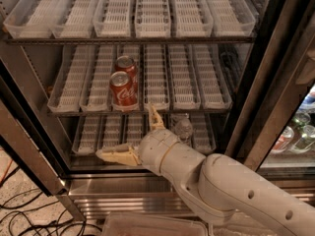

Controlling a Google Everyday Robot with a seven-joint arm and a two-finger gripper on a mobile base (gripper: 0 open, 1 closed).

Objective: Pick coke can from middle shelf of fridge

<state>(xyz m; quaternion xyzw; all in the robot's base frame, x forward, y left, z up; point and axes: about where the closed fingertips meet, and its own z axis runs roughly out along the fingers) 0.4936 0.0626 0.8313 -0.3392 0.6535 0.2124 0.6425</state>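
The fridge stands open with three tiers of white slotted trays. Two red coke cans stand one behind the other in a lane of the middle shelf: the front coke can near the shelf's front edge, the second can right behind it. My gripper is open, its cream fingers spread wide, one pointing left and one pointing up. It hangs in front of the bottom shelf, below and slightly right of the front can, apart from it.
A clear plastic bottle stands on the bottom shelf just right of my gripper. The top shelf trays hold nothing I can see. The steel base runs below. Cables lie on the floor at left. Bottles show behind glass at right.
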